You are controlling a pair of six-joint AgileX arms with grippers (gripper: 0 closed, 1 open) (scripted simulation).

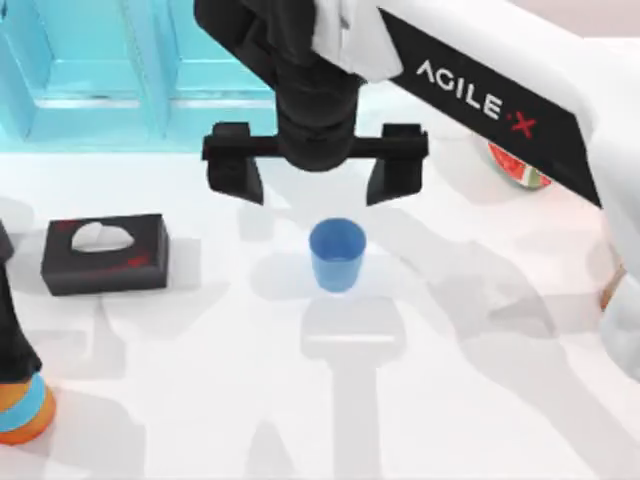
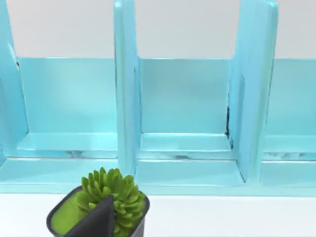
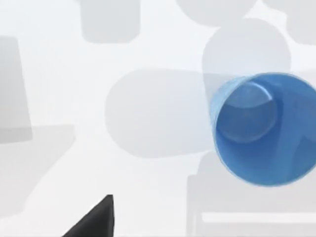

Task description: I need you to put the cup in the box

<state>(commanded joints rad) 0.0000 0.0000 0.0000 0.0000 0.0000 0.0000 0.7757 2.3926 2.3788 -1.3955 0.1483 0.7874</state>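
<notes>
The white table (image 1: 200,400) spreads wide around the cup (image 1: 337,255), with bare surface on the near side of it and to both sides. Beyond the cup, along the far edge, stands a turquoise shelf (image 1: 100,70) with upright dividers; the left wrist view looks straight into its open bays (image 2: 185,98).

The right arm (image 1: 480,95), white and black, reaches in from the right and hangs its gripper (image 1: 316,180) just beyond the cup, above the table. Its two black fingers (image 1: 237,172) are spread wide apart, holding nothing, the gap broader than the cup's rim. The left arm (image 1: 12,350) sits parked at the table's left edge, well left of the cup; whether its fingers are open or closed I cannot tell.

Left of the cup, well apart from it, lies the black box (image 1: 105,253) with a white tissue showing at its top slot. The cup itself is blue, upright, mouth open, standing free near the table's middle; the right wrist view looks down into it (image 3: 261,128). A small potted succulent (image 2: 111,197) sits before the shelf. Something red (image 1: 518,165) peeks from under the right arm, right of the cup.
</notes>
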